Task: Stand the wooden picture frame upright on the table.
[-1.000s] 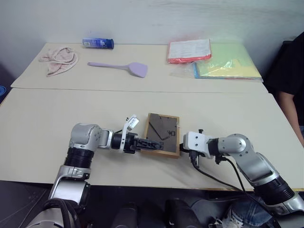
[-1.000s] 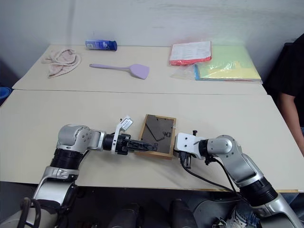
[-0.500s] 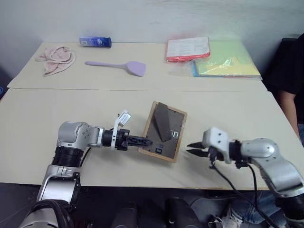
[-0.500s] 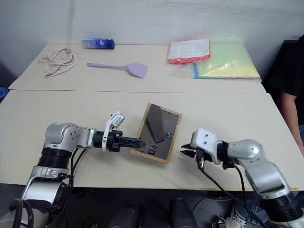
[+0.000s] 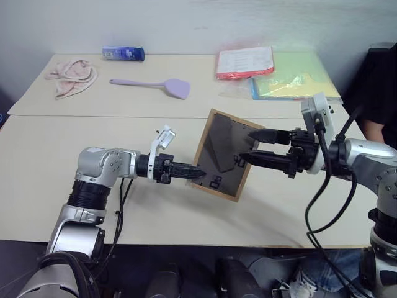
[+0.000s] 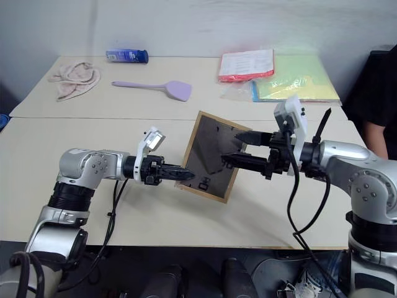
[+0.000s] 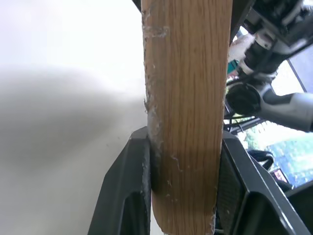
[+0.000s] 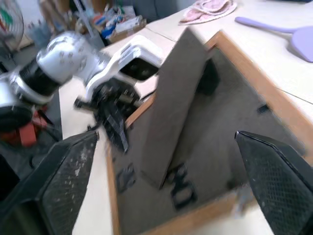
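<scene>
left claw [image 5: 197, 173] pinches the wooden picture frame [image 5: 224, 162]; right claw [image 5: 247, 147] wide apart.

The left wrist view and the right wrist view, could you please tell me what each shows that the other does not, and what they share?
The left wrist view shows the left claw clamped on the light wood edge of the wooden picture frame. The right wrist view shows the frame's dark back with its fold-out stand swung out, the right claw open before it, plus a purple spatula and pink cloth on the table. Both show the frame and the opposite arm.
</scene>
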Controlling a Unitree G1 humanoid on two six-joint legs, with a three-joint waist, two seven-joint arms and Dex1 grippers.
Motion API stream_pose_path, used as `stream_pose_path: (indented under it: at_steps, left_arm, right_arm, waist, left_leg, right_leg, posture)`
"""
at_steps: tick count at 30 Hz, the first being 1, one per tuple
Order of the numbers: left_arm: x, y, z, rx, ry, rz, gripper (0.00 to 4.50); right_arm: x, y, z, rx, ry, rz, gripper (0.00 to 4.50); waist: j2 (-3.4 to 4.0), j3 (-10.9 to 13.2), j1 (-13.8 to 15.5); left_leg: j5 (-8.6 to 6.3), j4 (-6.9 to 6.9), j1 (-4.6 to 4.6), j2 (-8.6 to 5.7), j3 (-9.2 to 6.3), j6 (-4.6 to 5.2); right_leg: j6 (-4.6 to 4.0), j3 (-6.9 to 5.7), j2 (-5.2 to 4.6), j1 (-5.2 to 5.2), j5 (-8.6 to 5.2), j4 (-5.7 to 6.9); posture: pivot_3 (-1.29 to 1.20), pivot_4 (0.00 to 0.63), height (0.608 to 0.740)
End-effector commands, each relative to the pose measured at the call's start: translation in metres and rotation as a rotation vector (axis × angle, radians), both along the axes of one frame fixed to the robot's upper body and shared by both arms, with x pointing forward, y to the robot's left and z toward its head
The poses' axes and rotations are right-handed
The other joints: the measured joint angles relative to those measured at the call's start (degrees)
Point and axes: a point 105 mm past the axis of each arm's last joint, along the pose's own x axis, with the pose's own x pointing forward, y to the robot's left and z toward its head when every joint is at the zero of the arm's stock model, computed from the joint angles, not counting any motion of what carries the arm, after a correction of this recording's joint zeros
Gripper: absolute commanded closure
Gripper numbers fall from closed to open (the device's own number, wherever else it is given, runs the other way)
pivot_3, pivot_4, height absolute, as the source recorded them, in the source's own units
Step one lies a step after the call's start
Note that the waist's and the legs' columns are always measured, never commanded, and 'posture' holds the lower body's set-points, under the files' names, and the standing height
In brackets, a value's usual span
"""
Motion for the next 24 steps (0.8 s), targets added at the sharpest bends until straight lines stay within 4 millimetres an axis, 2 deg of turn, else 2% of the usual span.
stream_pose_path:
  at_steps: [1,2,4,7,13,16,18,21,24]
  left_arm:
    - [-0.007,-0.006,0.024,-0.062,-0.102,-0.076,3.26]
    - [-0.004,-0.008,0.022,-0.047,-0.105,-0.063,3.26]
    - [0.000,-0.009,0.020,-0.024,-0.109,-0.039,3.26]
    - [0.006,-0.008,0.017,-0.007,-0.105,-0.014,3.26]
    - [0.015,0.002,0.014,0.000,-0.101,0.035,3.26]
    - [0.017,0.006,0.019,-0.015,-0.103,0.044,3.26]
    - [0.016,0.008,0.023,-0.028,-0.102,0.045,3.26]
    - [0.016,0.011,0.024,-0.028,-0.099,0.046,3.26]
    - [0.012,0.013,0.027,-0.023,-0.097,0.030,3.26]
  right_arm:
    - [0.000,0.019,0.001,-0.001,-0.016,0.049,0.00]
    - [-0.007,0.027,0.002,-0.003,-0.023,0.106,0.00]
    - [-0.022,0.035,0.005,-0.005,-0.036,0.207,0.00]
    - [-0.040,0.036,0.012,-0.001,-0.053,0.294,0.00]
    - [-0.042,0.014,0.014,-0.061,-0.094,0.226,0.00]
    - [-0.027,0.001,-0.001,-0.242,-0.186,0.098,0.00]
    - [-0.016,-0.016,-0.008,-0.391,-0.291,0.018,0.00]
    - [-0.011,-0.036,-0.009,-0.578,-0.504,0.002,0.00]
    - [0.003,-0.050,-0.009,-0.854,-0.957,-0.019,0.00]
  waist:
    - [0.00,0.0,0.0]
    - [0.00,0.0,0.0]
    - [0.00,0.0,0.0]
    - [0.00,0.0,0.1]
    - [0.00,0.0,0.1]
    - [0.00,0.0,0.0]
    - [-0.01,0.0,0.0]
    - [-0.02,0.0,0.1]
    - [-0.04,0.0,0.0]
  left_leg:
    - [0.00,0.01,-0.08,0.00,0.00,0.00]
    - [0.02,0.20,-0.53,-0.01,0.00,-0.01]
    - [0.06,0.23,-0.76,-0.03,0.06,-0.02]
    - [0.12,0.27,-1.06,-0.06,0.08,0.00]
    - [0.13,0.29,-1.11,-0.09,0.09,0.03]
    - [0.13,0.27,-1.11,-0.08,0.11,0.03]
    - [0.13,0.26,-1.10,-0.09,0.15,0.03]
    - [0.13,0.27,-1.11,-0.16,0.21,0.05]
    - [0.13,0.27,-1.10,-0.16,0.24,0.05]
  right_leg:
    - [0.00,0.00,0.00,-0.10,0.00,0.03]
    - [0.00,0.00,0.02,-0.54,0.00,0.18]
    - [0.02,0.04,0.02,-0.86,0.01,0.41]
    - [0.02,0.05,0.02,-1.18,0.01,0.52]
    - [0.03,0.07,-0.01,-1.22,0.02,0.44]
    - [0.03,0.09,0.02,-1.24,0.02,0.45]
    - [0.03,0.13,0.04,-1.27,0.02,0.46]
    - [0.04,0.17,0.04,-1.27,0.02,0.46]
    - [0.06,0.19,0.06,-1.27,0.03,0.47]
  posture:
    - [0.00,0.150,0.740]
    - [0.00,0.150,0.740]
    - [0.00,0.150,0.740]
    - [0.00,0.150,0.740]
    - [0.00,0.150,0.740]
    - [0.00,0.150,0.740]
    - [0.00,0.150,0.740]
    - [0.00,0.150,0.740]
    - [0.00,0.150,0.740]
